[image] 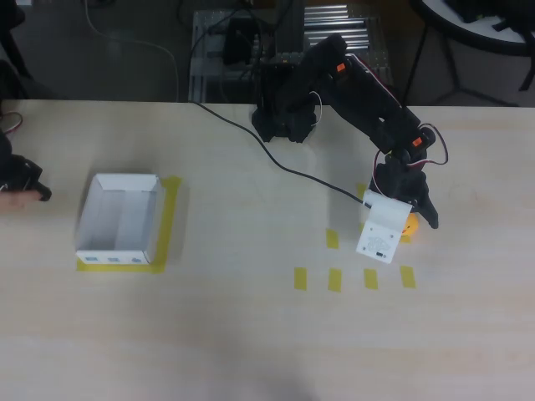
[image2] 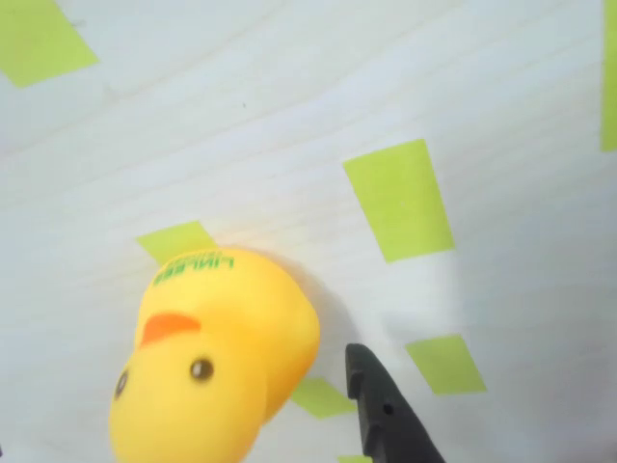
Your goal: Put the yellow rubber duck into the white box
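Observation:
The yellow rubber duck (image: 408, 227) sits on the table at the right, half hidden under my gripper's white plate (image: 380, 231) in the overhead view. My gripper (image: 411, 219) hangs low over the duck and stands open. In the wrist view the duck (image2: 212, 357) lies close up at the lower left, face toward the camera, with one black finger (image2: 386, 415) just to its right and a small gap between them. The white box (image: 119, 219) stands far to the left, empty, with small blue marks on its near side.
Yellow tape strips (image: 334, 280) lie in a row in front of the duck, with several more around it (image2: 400, 200). Yellow tape (image: 170, 219) borders the box. A black cable (image: 284, 163) runs from the arm's base (image: 280, 109) across the table to the gripper.

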Robot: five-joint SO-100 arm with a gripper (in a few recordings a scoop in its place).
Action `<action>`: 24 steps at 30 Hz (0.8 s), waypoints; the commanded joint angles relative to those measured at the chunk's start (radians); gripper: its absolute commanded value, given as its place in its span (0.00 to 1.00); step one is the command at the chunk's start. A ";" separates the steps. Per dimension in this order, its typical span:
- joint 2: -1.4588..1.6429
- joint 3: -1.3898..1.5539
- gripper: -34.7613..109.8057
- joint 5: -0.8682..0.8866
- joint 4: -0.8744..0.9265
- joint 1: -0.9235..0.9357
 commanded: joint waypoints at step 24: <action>-0.089 -0.176 0.24 0.072 0.003 -0.012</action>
